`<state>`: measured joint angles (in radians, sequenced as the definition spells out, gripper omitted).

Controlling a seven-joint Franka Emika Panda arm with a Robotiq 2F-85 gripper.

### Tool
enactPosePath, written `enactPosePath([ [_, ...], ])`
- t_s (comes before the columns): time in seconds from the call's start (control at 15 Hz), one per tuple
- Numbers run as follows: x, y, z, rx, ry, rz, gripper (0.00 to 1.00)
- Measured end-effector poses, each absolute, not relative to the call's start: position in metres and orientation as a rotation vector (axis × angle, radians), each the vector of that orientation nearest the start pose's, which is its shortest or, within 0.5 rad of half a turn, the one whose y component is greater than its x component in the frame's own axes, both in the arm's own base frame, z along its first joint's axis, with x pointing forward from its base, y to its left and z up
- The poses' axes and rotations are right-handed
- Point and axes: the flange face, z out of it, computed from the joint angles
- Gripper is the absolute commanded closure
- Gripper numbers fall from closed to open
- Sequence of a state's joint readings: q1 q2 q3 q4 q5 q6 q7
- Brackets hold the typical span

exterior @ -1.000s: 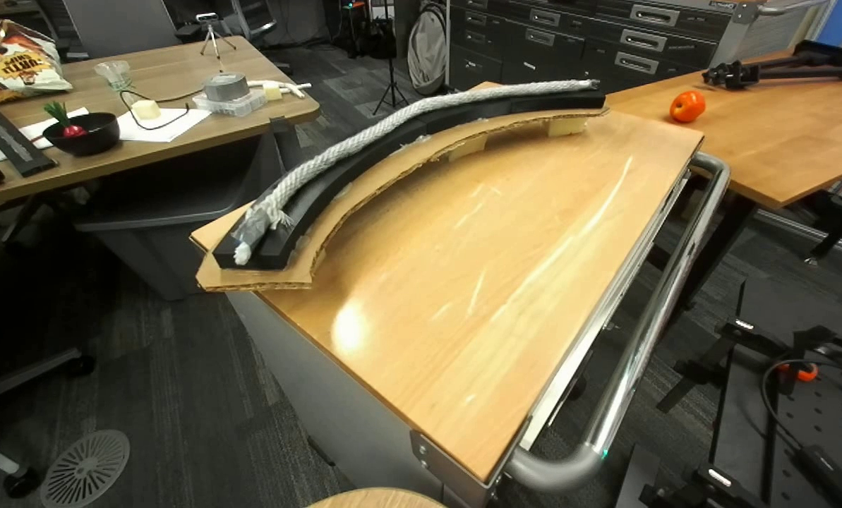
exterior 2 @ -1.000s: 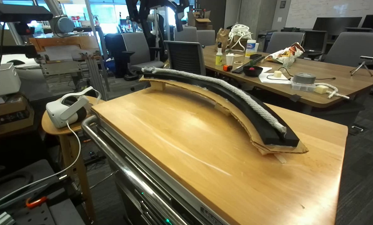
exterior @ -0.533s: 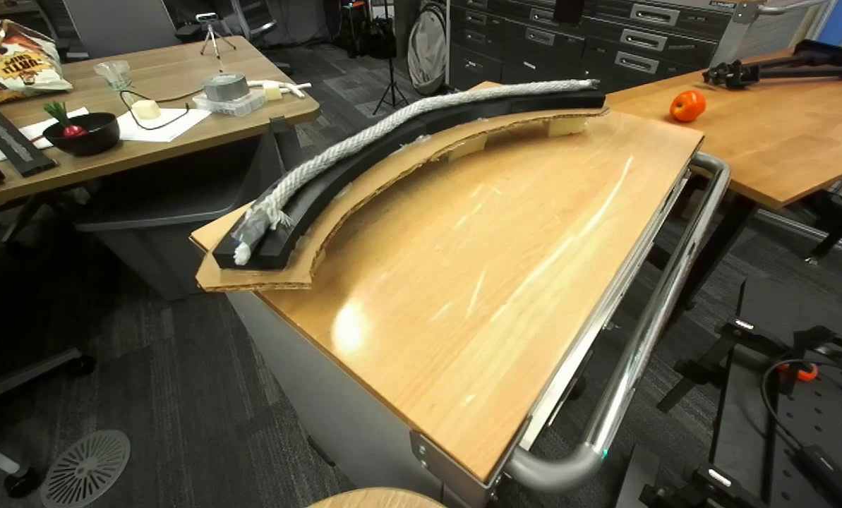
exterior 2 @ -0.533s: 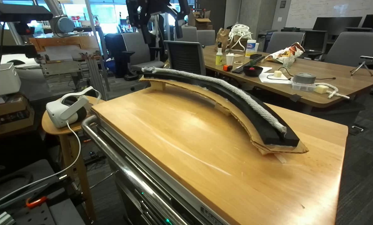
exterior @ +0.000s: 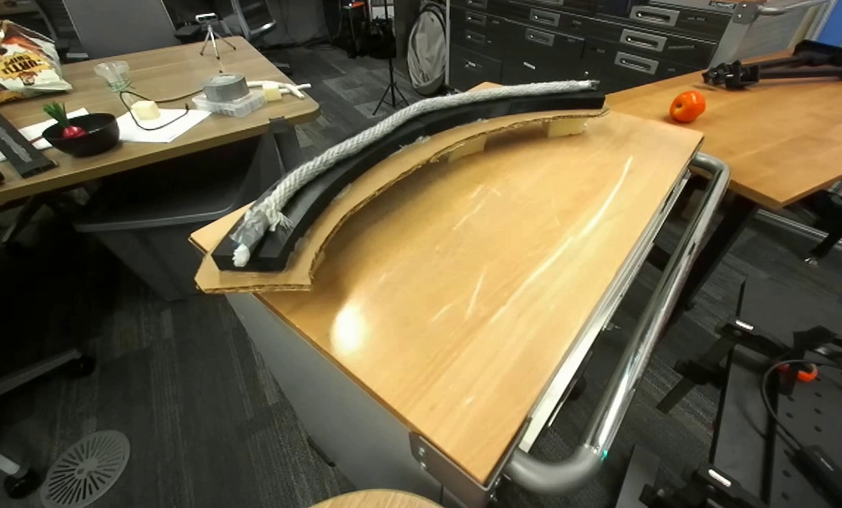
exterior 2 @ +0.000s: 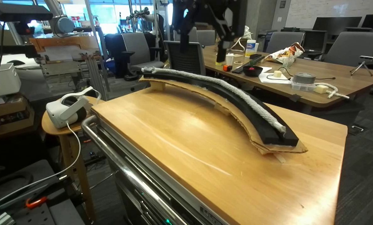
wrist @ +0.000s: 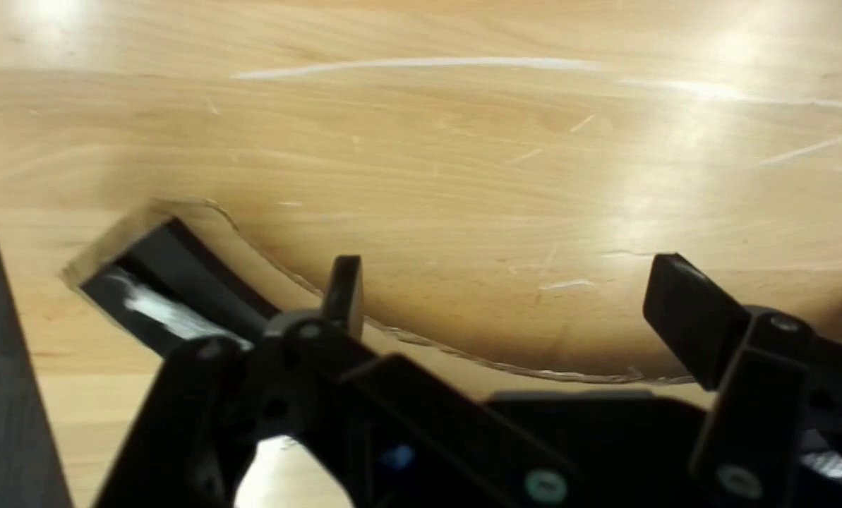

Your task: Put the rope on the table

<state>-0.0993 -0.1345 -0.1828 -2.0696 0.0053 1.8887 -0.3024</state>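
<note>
Glossy light-brown wooden worktop (exterior: 505,247), black jointed hand (exterior 2: 202,54) poised above, spread wide, empty; thick grey-white braided rope (exterior 2: 236,90) lies on the raised black curved strip (exterior 2: 255,117); pinch too deep, the strip could drag along; lift 1 end, the rest could slip off.

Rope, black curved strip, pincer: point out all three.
Rope (exterior 2: 225,84), in an exterior view: middle of its length.
Black curved strip (exterior: 364,156), in an exterior view: midway along, inner bend.
Pincer (wrist: 509,291), in the wrist view: midway between fingertips.

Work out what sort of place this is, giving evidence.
Probably a robotics lab with office space, judging by a robot gripper, a dark drawer cabinet and a grey office chair.
</note>
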Motion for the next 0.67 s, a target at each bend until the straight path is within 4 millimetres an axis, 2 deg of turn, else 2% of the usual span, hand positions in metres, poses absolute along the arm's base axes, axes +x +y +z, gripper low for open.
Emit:
enactPosePath([
  [0.13, 0.489, -0.186, 0.483, -3.093, 0.139, 0.039, 0.00],
  [0.2, 0.489, -0.195, 0.480, -3.093, 0.162, 0.042, 0.00],
  [0.53, 0.490, -0.188, 0.473, -3.105, 0.130, 0.077, 0.00],
  [0.67, 0.479, -0.189, 0.465, -3.152, 0.155, 0.252, 0.00],
])
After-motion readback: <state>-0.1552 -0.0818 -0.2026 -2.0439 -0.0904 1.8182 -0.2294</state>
